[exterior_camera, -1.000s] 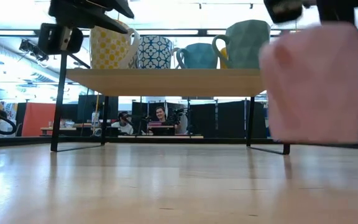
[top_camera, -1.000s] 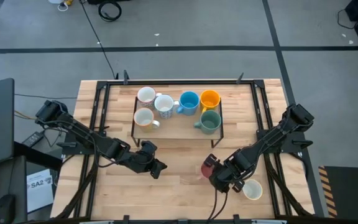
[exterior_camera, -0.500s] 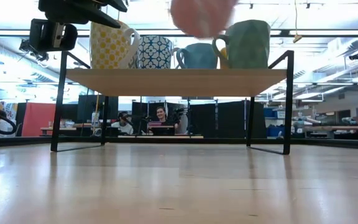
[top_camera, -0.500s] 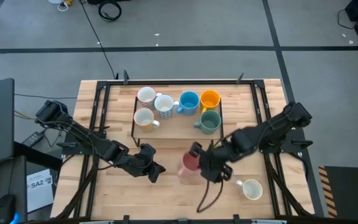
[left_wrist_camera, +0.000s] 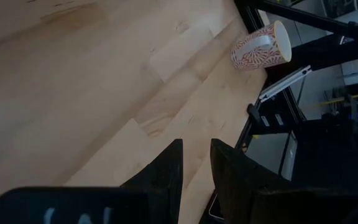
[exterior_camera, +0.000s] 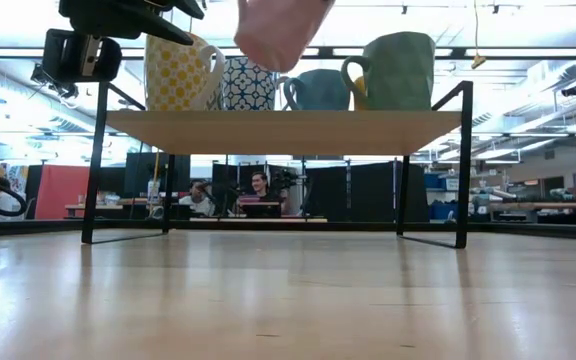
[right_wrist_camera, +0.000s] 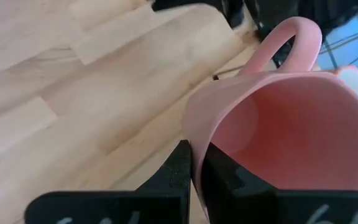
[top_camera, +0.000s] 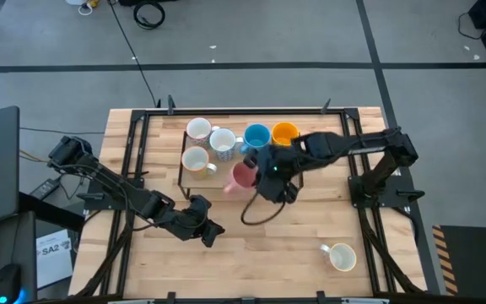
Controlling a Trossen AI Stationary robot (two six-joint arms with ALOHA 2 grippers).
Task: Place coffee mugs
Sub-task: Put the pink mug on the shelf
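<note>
My right gripper (top_camera: 260, 172) is shut on the pink mug (top_camera: 242, 176), held over the near edge of the rack (top_camera: 226, 181); in the low view the pink mug (exterior_camera: 278, 30) hangs above the shelf (exterior_camera: 286, 130). The shelf carries a white (top_camera: 198, 129), a blue-patterned (top_camera: 223, 142), a blue (top_camera: 256, 137), an orange (top_camera: 285, 133) and a yellow-patterned mug (top_camera: 195, 159). The green mug (exterior_camera: 398, 70) is hidden under my right arm in the high view. A patterned white mug (left_wrist_camera: 260, 46) stands upright near the table's near right corner. My left gripper (top_camera: 206, 229) hovers near the table's middle, its fingers narrowly open on nothing. My right gripper (right_wrist_camera: 197, 155) pinches the pink mug's wall at the rim (right_wrist_camera: 194, 134), opposite the handle (right_wrist_camera: 291, 40). One finger (right_wrist_camera: 216, 177) is inside the mug and one (right_wrist_camera: 179, 171) outside. The mug is lifted clear and tilted.
The rack's black frame legs (exterior_camera: 93, 170) stand on the table's far half. A black cable (top_camera: 256, 215) loops below my right arm. Bare wood lies between the rack and the near edge. People sit in the room beyond the table (exterior_camera: 258, 190).
My right gripper has carried the pink mug from the table's near right part up and toward the far left, to above the rack's near edge. The mug has risen out of the low view's right side to its top. My left arm has kept still.
</note>
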